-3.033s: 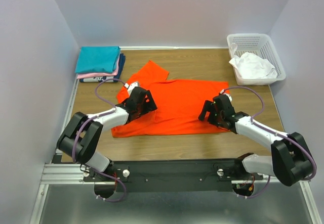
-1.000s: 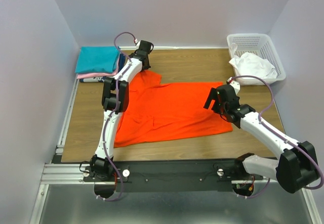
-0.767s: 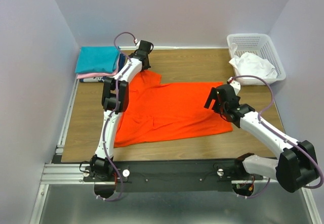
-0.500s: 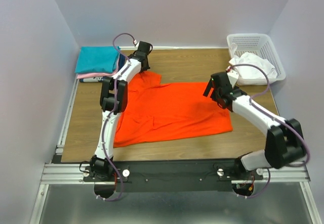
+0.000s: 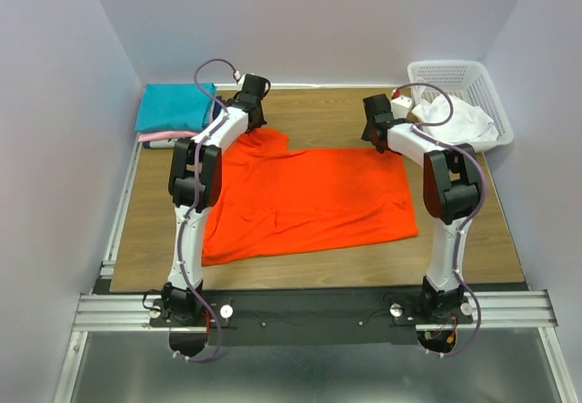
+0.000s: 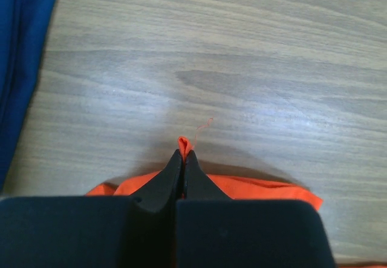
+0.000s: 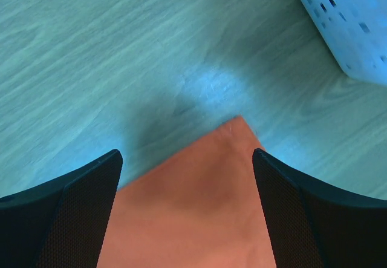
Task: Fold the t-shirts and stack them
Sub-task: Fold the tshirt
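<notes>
Far-left corner of table (image 5: 336, 112): folded stack (image 5: 175, 107). Beside it, left hand (image 6: 183, 159), fingers together, clamped on far-left corner of orange t-shirt (image 5: 309, 194). Shirt flat, long axis left to right. At its far-right corner, right hand (image 7: 185, 159), fingers apart, straddling the cloth point directly beneath, not gripping.

The orange-red t-shirt (image 5: 309, 198) is soft matt cloth, the table (image 5: 327, 116) smooth wood-grain, the basket (image 5: 450, 75) white lattice plastic.

A wood-grain tabletop (image 5: 332, 112) is enclosed by pale lilac walls (image 5: 309, 21) at 9, 12 and 3 o'clock; an aluminium rail (image 5: 109, 310) is mounted at 6 o'clock.
</notes>
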Tool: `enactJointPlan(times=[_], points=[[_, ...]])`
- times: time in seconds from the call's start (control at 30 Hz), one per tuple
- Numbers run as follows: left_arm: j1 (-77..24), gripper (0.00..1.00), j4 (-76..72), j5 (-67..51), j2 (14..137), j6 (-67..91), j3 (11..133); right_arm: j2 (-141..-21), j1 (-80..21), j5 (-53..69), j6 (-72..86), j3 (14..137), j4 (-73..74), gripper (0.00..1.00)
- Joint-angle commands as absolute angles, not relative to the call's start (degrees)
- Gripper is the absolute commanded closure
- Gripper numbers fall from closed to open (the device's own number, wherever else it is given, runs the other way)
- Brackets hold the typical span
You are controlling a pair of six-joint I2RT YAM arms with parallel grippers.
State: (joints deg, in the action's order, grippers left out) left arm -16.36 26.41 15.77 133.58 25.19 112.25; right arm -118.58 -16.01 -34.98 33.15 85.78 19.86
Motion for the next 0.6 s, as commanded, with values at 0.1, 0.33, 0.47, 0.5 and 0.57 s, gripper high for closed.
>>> enactJointPlan(times=[0.1,0.33,0.47,0.5,0.57], points=[[-16.4,1.0,22.9,15.6,127.5,26.4,105.5,-124.5,-15.8,-42.9,30.8,91.4,21.4,0.09],[-16.8,1.0,20.7,15.6,124.3,26.9,100.7,-125.6,-15.8,-44.1,31.2,89.8,22.8,0.14],[-17.0,1.0,20.3,15.5,123.3,27.2,99.1,-125.2,-15.8,-44.6,32.1,88.1,23.7,0.21],[-17.0,1.0,20.1,15.6,123.1,27.2,99.1,-125.3,-15.8,-44.9,32.1,87.8,23.8,0.21],[-17.1,1.0,20.2,15.7,123.0,27.1,98.8,-125.3,-15.8,-44.9,32.2,87.7,24.2,0.28]])
